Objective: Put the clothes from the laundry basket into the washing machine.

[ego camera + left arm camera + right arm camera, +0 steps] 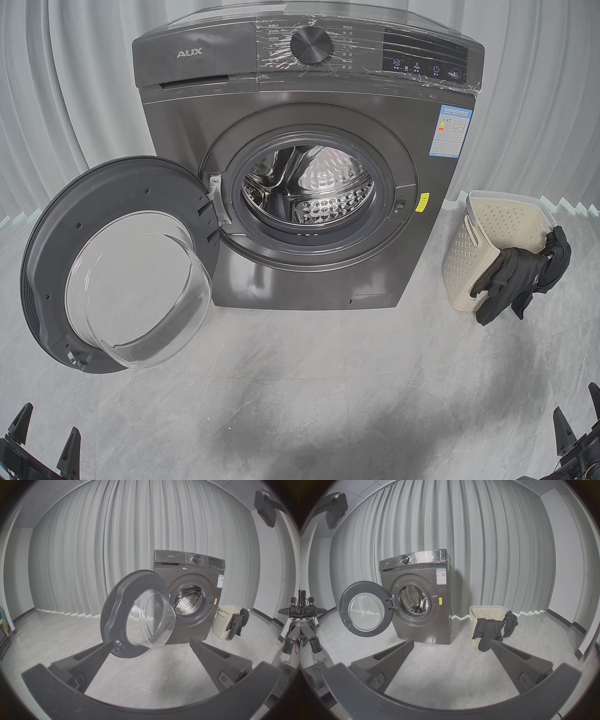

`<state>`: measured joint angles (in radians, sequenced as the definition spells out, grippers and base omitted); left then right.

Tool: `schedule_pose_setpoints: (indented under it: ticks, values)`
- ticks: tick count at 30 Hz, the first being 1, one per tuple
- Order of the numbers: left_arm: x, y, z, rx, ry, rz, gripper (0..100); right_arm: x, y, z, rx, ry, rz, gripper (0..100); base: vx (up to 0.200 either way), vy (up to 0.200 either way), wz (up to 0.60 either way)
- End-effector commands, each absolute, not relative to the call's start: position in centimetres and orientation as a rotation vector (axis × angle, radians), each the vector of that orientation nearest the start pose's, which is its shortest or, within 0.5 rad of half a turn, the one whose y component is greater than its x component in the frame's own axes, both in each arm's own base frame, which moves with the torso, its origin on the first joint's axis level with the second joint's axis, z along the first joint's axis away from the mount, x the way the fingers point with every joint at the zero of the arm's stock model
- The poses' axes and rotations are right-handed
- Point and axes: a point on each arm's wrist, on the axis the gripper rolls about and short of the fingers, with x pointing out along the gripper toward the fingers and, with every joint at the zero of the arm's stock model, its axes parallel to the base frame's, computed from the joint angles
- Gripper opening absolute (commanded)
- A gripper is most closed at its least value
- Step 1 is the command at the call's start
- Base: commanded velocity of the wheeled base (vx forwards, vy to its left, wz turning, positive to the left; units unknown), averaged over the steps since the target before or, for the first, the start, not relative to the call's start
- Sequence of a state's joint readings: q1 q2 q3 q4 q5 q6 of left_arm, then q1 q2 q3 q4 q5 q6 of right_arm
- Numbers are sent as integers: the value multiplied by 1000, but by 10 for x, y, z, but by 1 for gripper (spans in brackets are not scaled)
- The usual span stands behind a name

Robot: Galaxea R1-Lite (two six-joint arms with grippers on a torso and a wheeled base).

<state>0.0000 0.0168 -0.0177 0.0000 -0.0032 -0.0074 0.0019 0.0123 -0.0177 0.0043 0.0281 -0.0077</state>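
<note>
- The clothes (519,275), dark garments, are draped over the near rim of the basket (500,215) and hang down its outer wall.
- The basket is set on the floor (350,375), just beside the washer (187,125), on the robot's right.
- The washer's door (56,250) is swung wide open to the left, and bare metal is seen in the drum (309,187); no cloth can be made out inside.
- The right gripper (451,642) is spread wide with nothing held. It is high over the floor, well apart from the basket but on its side.
- The left gripper (150,644) is likewise spread wide and empty, high and well apart from the door.
- The step in hand is judged to be the opening one, the approach to the basket, since no garment is grasped yet.
- The next move is judged to call for the right gripper being brought over the basket rim.
- A bunched fold on the rim should be taken rather than a hanging tail, so that the garment lifts free.
- The basket looks out of reach, so the base would probably have to be driven nearer first.
</note>
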Motion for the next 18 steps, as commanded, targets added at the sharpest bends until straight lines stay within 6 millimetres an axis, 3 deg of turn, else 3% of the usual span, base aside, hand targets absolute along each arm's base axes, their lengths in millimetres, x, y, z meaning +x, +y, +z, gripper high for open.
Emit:
schedule_pose_setpoints:
  ticks: [1,9,18]
  values:
    - [-23,0,75,-9,0,-3,100,-23,1,75,-8,8,31,100,0,-200,0]
    - [-23,0,75,-8,0,-5,100,-23,1,75,-8,8,31,100,0,-200,0]
    - [-23,0,75,-9,0,-5,100,-23,1,75,-8,8,31,100,0,0,0]
